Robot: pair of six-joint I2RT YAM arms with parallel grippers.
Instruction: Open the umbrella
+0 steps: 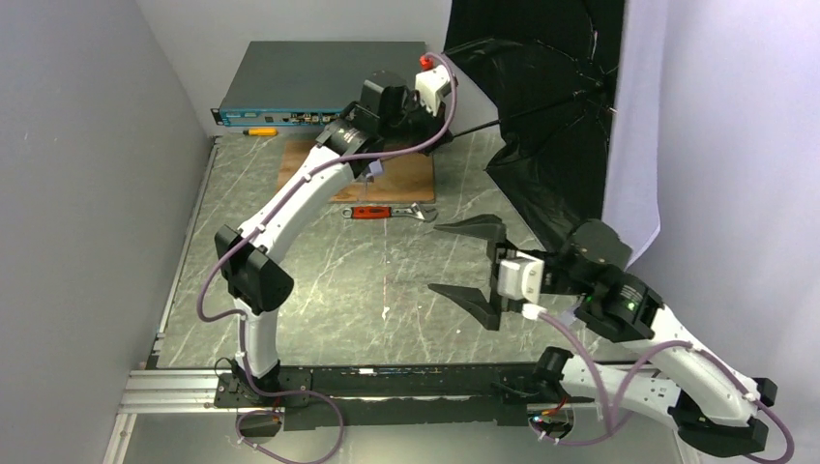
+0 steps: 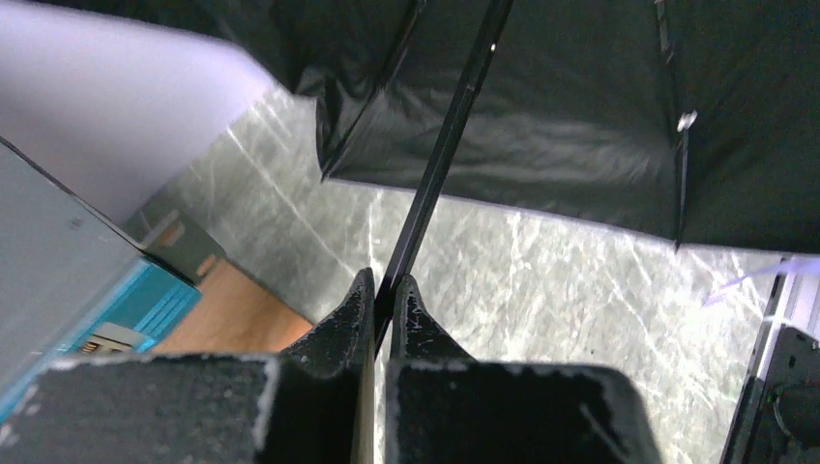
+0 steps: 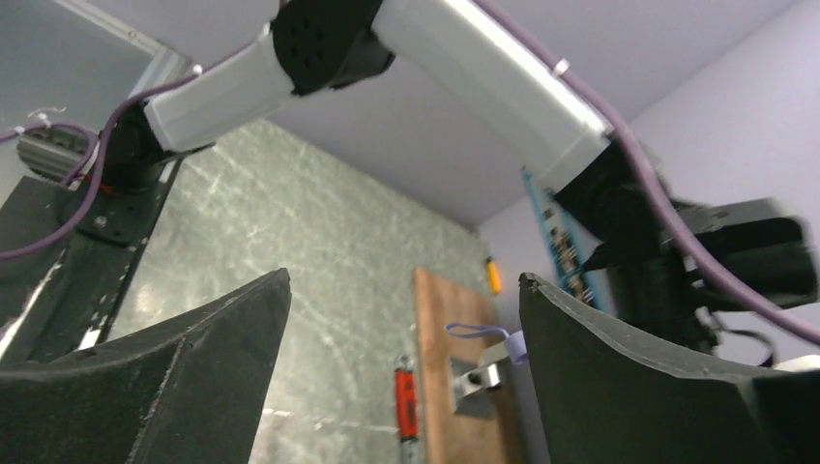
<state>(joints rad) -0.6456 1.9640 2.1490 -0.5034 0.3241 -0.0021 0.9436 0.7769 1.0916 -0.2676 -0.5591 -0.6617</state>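
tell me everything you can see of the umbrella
The umbrella is open and tipped on its side at the far right of the table. Its black lining and thin ribs face the arms, and pale fabric shows along its outer edge. A thin black shaft runs from the canopy into the left gripper, which is shut on it. Nothing else visibly touches it.

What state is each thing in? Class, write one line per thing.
umbrella: canopy spread open, black lining showing.
left gripper: shut on umbrella.
right gripper: open, empty.
wrench: lying flat, untouched.
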